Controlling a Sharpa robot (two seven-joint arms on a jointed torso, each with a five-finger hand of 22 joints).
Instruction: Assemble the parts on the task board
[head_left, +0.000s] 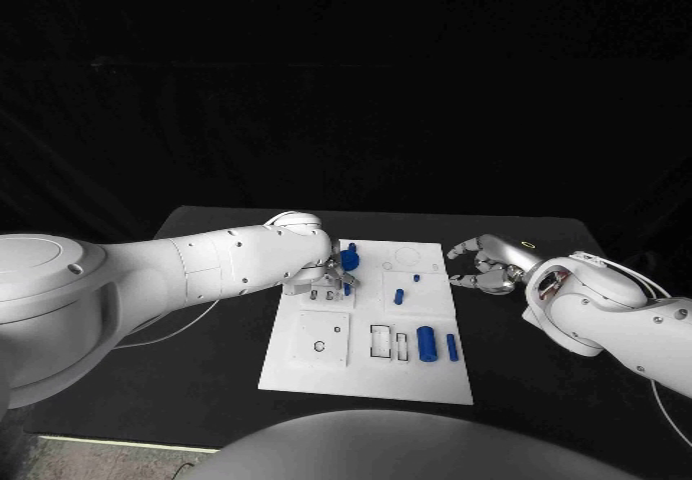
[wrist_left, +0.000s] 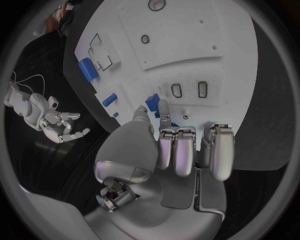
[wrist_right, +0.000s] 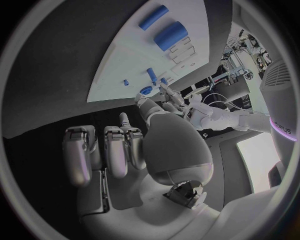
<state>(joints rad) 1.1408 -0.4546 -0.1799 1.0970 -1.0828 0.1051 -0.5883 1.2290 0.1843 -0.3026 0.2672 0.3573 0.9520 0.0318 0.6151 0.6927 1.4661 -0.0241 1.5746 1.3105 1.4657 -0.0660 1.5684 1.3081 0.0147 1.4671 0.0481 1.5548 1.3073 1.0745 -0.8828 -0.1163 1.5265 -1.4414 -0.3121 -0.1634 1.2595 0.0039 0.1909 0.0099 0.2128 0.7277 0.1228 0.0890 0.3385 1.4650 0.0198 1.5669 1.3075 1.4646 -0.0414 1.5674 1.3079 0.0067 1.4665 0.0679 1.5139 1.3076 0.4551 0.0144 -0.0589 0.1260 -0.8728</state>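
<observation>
Clearly the left hand (head_left: 320, 280) was the nearer one: it pinched a blue part (head_left: 348, 260) between thumb and finger over the far left of the task board (head_left: 310, 365). Its long axis seemed roughly upright, lower end toward the board. The right hand (head_left: 488, 268) hovered off the board's right edge above the worktop (head_left: 216, 225), fingers loosely curled and holding nothing.

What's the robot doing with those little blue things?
It is fitting small blue pieces into a white task board on a black table. Its left hand is over the board's far left part and pinches a blue part between its fingertips. Its right hand hovers beside the board's right edge, holding nothing. Two blue cylinders lie on the board nearer the robot.
</observation>
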